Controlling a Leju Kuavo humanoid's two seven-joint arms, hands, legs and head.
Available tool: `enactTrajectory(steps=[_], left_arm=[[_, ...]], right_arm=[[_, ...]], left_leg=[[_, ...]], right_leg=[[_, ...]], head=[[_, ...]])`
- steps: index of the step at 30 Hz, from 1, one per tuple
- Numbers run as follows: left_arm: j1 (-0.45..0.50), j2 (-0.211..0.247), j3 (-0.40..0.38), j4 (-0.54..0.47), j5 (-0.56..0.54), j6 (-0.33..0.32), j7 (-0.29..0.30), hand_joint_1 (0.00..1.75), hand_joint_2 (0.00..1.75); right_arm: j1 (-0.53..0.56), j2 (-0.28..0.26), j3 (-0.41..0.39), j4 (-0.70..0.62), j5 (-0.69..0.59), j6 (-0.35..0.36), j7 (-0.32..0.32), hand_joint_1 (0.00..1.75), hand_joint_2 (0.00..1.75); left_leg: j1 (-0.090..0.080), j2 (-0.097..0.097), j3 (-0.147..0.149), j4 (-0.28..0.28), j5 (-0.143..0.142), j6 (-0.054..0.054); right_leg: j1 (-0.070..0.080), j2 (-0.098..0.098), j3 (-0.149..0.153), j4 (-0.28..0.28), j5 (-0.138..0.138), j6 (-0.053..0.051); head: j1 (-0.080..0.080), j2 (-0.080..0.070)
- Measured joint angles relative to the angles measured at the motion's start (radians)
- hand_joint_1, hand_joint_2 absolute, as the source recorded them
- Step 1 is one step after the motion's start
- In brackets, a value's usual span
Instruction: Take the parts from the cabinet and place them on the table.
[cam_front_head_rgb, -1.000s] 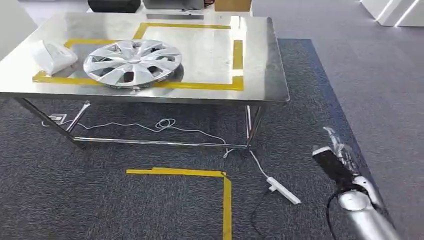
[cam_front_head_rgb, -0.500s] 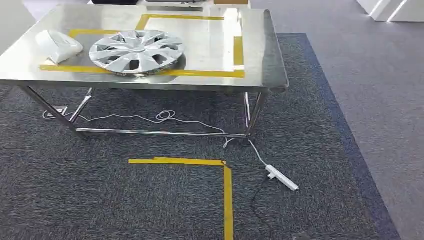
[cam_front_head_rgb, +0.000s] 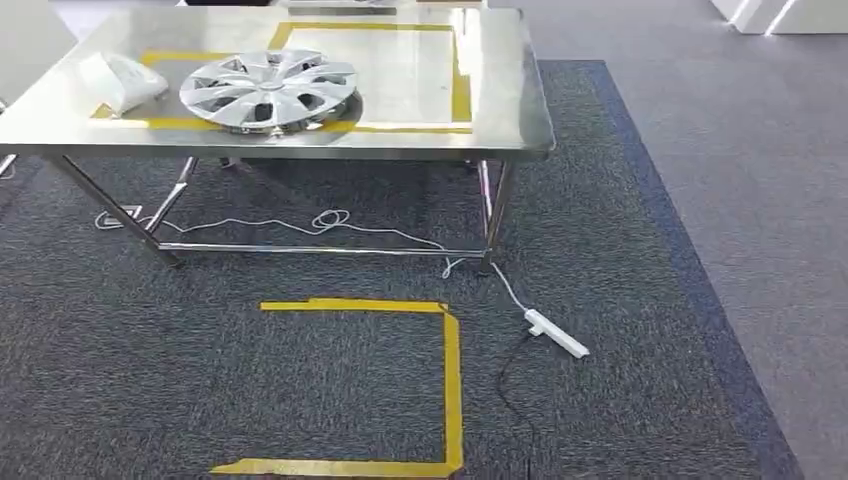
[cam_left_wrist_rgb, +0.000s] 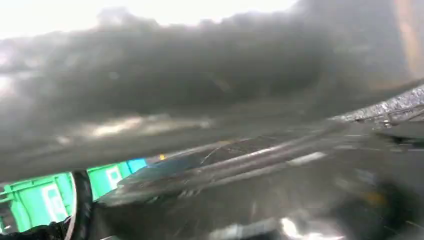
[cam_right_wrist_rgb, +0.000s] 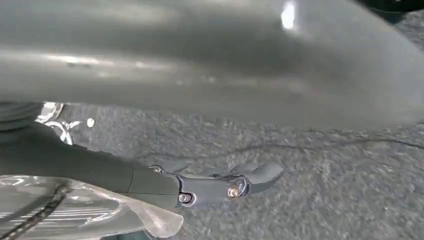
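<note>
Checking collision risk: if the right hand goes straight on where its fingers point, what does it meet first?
Nothing close: past the right hand only grey carpet shows, though depth is unclear.

High head view; blurred wrist close-ups

Steel table (cam_front_head_rgb: 500, 120) w/ yellow tape outline across upper left, on dark speckled carpet (cam_front_head_rgb: 620, 250); paler grey floor (cam_front_head_rgb: 760, 130) at right; yellow tape square (cam_front_head_rgb: 452, 380) lower centre; white cable (cam_front_head_rgb: 330, 225) under table running to power strip (cam_front_head_rgb: 556, 334) right of centre.
</note>
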Motion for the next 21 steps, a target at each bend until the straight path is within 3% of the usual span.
enactTrajectory(steps=[1, 4, 5, 6, 8, 9, 10, 11, 12, 13, 14, 15, 16, 17, 19, 20, 21], left_arm=[[-0.001, 0.0, 0.0, 0.0, 0.0, 0.0, -0.001, 0.0, 0.0], [0.003, 0.0, 0.0, 0.003, 0.0, 0.0, -0.001, 0.0, 0.0], [0.0, 0.0, 0.0, 0.005, 0.0, 0.0, -0.001, 0.0, 0.0], [0.0, 0.0, 0.0, 0.005, 0.0, 0.001, -0.001, 0.0, 0.0], [0.0, 0.0, 0.0, 0.005, 0.0, 0.001, -0.001, 0.0, 0.0], [0.0, 0.0, 0.0, 0.005, 0.0, 0.001, -0.001, 0.0, 0.0], [0.0, 0.001, 0.0, 0.005, 0.0, 0.001, -0.001, 0.0, 0.0], [0.0, 0.001, 0.0, 0.005, 0.0, 0.001, -0.001, 0.0, 0.0], [0.0, 0.001, 0.0, 0.005, 0.0, 0.001, -0.001, 0.0, 0.0], [0.0, 0.001, 0.0, 0.005, 0.0, 0.001, -0.001, 0.0, 0.0], [-0.001, 0.0, 0.0, 0.005, 0.0, 0.001, -0.001, 0.0, 0.0], [-0.002, -0.003, 0.0, 0.005, 0.0, 0.001, -0.001, 0.0, 0.0], [-0.002, -0.003, 0.0, 0.005, 0.001, 0.001, -0.002, 0.0, 0.0], [-0.004, -0.004, 0.0, 0.005, 0.0, 0.001, -0.002, 0.0, 0.0], [-0.003, -0.004, 0.0, 0.005, 0.001, 0.001, -0.002, 0.0, 0.0], [-0.002, -0.002, 0.0, 0.006, 0.001, 0.001, -0.002, 0.0, 0.0], [-0.001, -0.003, 0.0, 0.006, 0.001, 0.001, -0.002, 0.0, 0.0]], right_arm=[[-0.001, 0.0, 0.0, 0.001, 0.0, 0.0, 0.0, 0.0, 0.0], [0.0, 0.0, 0.0, 0.009, -0.001, 0.0, 0.0, 0.0, 0.0], [0.0, 0.0, 0.0, 0.013, -0.002, 0.0, 0.0, 0.0, 0.0], [-0.001, 0.0, 0.0, 0.013, -0.002, 0.0, 0.0, 0.0, 0.0], [0.0, 0.002, 0.0, 0.014, -0.002, 0.002, 0.0, 0.0, 0.0], [-0.001, 0.002, 0.0, 0.015, -0.002, 0.002, 0.0, 0.0, 0.0], [-0.001, 0.002, 0.0, 0.015, -0.002, 0.002, 0.0, 0.0, 0.0], [-0.001, 0.002, 0.0, 0.015, -0.002, 0.002, 0.0, 0.0, 0.0], [-0.001, 0.002, 0.0, 0.015, -0.002, 0.002, 0.0, 0.0, 0.0], [-0.002, 0.002, 0.0, 0.015, -0.002, 0.002, 0.0, 0.0, 0.0], [-0.005, 0.002, 0.0, 0.015, -0.002, 0.001, 0.0, 0.0, 0.0], [-0.009, -0.002, 0.0, 0.015, -0.002, 0.001, 0.0, 0.0, 0.0], [-0.015, -0.001, 0.0, 0.015, -0.002, 0.001, -0.001, 0.0, 0.0], [-0.017, -0.001, 0.0, 0.015, -0.002, 0.001, -0.001, 0.0, 0.0], [-0.015, 0.0, 0.0, 0.016, -0.002, 0.001, -0.001, 0.0, 0.0], [-0.016, 0.002, 0.0, 0.019, -0.002, 0.001, 0.0, 0.0, 0.0], [-0.016, 0.002, 0.0, 0.019, -0.002, 0.001, 0.0, 0.0, 0.0]], left_leg=[[-0.002, -0.002, 0.006, -0.026, -0.012, 0.014], [-0.007, 0.0, -0.022, -0.023, 0.011, 0.04], [-0.002, 0.009, -0.033, -0.026, 0.023, 0.051], [-0.002, 0.008, -0.049, -0.026, 0.035, 0.06], [-0.006, 0.01, -0.081, -0.025, 0.062, 0.065], [-0.009, 0.01, -0.1, -0.024, 0.076, 0.066], [-0.012, 0.012, -0.117, -0.023, 0.089, 0.066], [-0.014, 0.014, -0.132, -0.023, 0.102, 0.066], [-0.016, 0.014, -0.148, -0.023, 0.114, 0.065], [-0.018, 0.014, -0.161, -0.023, 0.127, 0.064], [-0.018, 0.013, -0.166, -0.022, 0.139, 0.062], [-0.019, 0.013, -0.172, -0.022, 0.149, 0.057], [-0.021, 0.013, -0.174, -0.02, 0.16, 0.053], [-0.019, 0.016, -0.176, -0.023, 0.174, 0.048], [-0.016, 0.015, -0.18, -0.034, 0.2, 0.034], [-0.014, 0.011, -0.187, -0.028, 0.184, 0.027], [-0.015, 0.008, -0.2, -0.002, 0.124, 0.023]], right_leg=[[0.0, 0.0, -0.006, 0.004, 0.009, 0.007], [-0.004, 0.001, -0.013, -0.004, 0.039, 0.03], [-0.008, 0.006, -0.022, 0.005, 0.016, 0.033], [-0.008, 0.006, -0.044, 0.038, -0.044, 0.036], [-0.008, 0.007, -0.077, 0.186, -0.168, 0.042], [-0.008, 0.007, -0.088, 0.257, -0.2, 0.043], [-0.008, 0.007, -0.085, 0.297, -0.197, 0.042], [-0.007, 0.007, -0.064, 0.299, -0.167, 0.039], [-0.005, 0.007, -0.026, 0.269, -0.122, 0.034], [-0.002, 0.007, 0.032, 0.202, -0.085, 0.026], [0.003, 0.008, 0.106, 0.106, -0.077, 0.014], [0.011, 0.008, 0.189, -0.003, -0.112, 0.002], [0.013, 0.006, 0.231, -0.086, -0.133, 0.0], [0.015, 0.009, 0.222, -0.084, -0.135, 0.001], [0.018, 0.009, 0.205, -0.081, -0.117, -0.009], [0.008, 0.001, 0.194, -0.085, -0.097, -0.017], [0.009, 0.0, 0.177, -0.083, -0.086, -0.028]], head=[[0.004, 0.0], [0.002, 0.0], [0.0, 0.0], [0.005, 0.0], [0.01, 0.0], [0.009, 0.0], [0.009, 0.0], [0.009, 0.0], [0.009, 0.0], [0.01, 0.0], [0.01, 0.0], [0.01, 0.0], [0.012, 0.0], [0.01, 0.0], [0.012, 0.0], [0.013, 0.0], [0.01, 0.0]])
